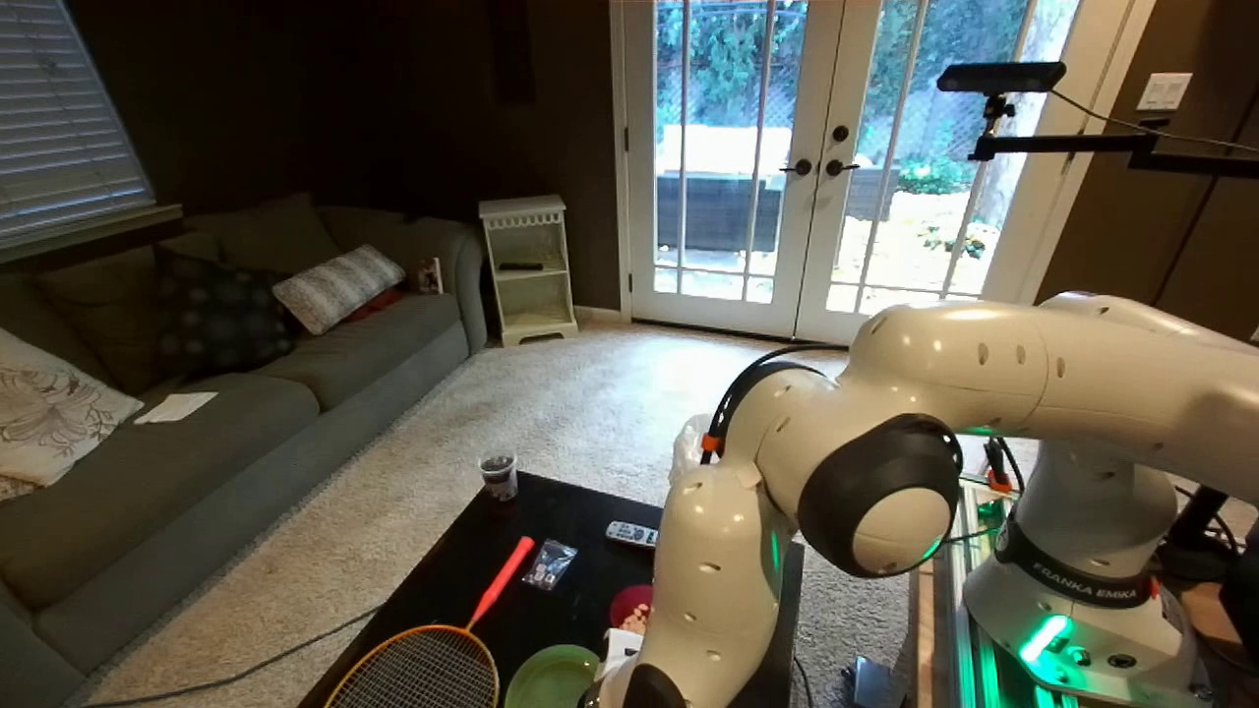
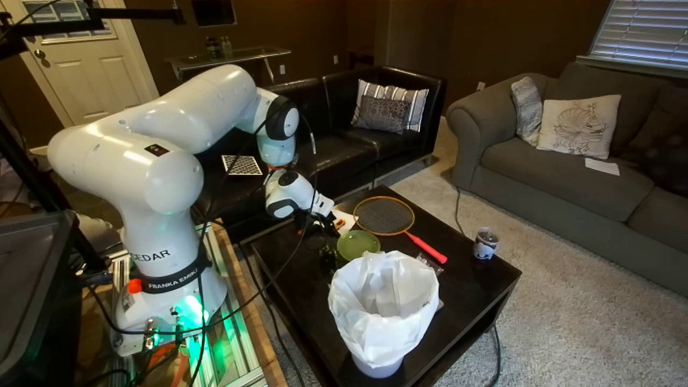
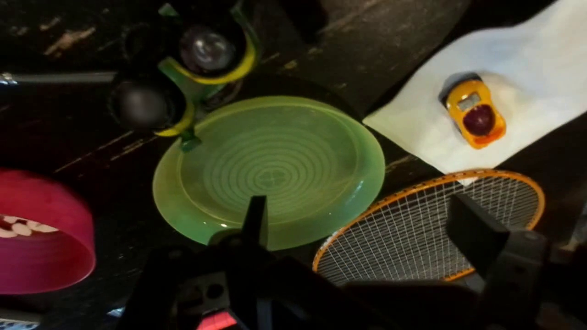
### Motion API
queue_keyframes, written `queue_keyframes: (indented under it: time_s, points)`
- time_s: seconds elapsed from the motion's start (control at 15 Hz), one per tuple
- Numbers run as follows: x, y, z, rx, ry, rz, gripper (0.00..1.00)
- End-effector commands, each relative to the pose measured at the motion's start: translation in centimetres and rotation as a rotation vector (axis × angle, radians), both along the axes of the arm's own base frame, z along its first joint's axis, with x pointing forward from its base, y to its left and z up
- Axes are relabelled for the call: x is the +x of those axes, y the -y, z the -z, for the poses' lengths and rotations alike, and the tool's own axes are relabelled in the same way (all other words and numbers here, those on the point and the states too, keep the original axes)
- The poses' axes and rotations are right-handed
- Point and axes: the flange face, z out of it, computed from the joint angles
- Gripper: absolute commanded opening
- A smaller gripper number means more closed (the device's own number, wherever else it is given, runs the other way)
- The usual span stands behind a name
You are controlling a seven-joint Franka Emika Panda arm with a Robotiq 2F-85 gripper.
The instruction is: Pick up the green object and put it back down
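A round green plate (image 3: 275,137) (image 2: 357,244) (image 1: 551,678) lies flat on the dark table. Beside its rim, in the wrist view, sits a dark item with green and yellow parts (image 3: 195,89); its form is hard to make out. Which of these two is the green object I cannot tell. My gripper (image 3: 360,201) is open, its fingers (image 3: 257,217) wide apart with nothing held. In the wrist view one finger overlaps the plate's near rim and the other overlaps the racket strings; I cannot tell any contact. In an exterior view the gripper (image 2: 322,220) is low over the table, near the plate.
An orange-framed racket (image 3: 403,238) borders the plate. A white sheet (image 3: 532,59) bears a yellow-orange gadget (image 3: 477,114). A pink bowl (image 3: 46,192) holds pale pieces. A lined white bin (image 2: 384,317), a cup (image 2: 485,244) and a remote (image 1: 631,534) also stand around.
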Motion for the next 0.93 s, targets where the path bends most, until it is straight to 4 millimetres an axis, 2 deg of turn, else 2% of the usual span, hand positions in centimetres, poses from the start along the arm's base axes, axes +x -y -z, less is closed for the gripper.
queue_keyframes:
  time_s: [0.0,0.13,0.33,0.67,0.87]
  points:
    - [-0.3,0.7,0.1,-0.008,-0.041,-0.019,1.0]
    - [-0.6,1.7,-0.1,-0.019,-0.088,-0.034,1.0]
    - [-0.9,1.8,-0.5,-0.035,-0.095,-0.077,1.0]
    - [-1.4,1.8,0.5,-0.1,-0.103,-0.233,1.0]
    - [-1.6,2.8,0.9,-0.157,-0.143,-0.282,1.0]
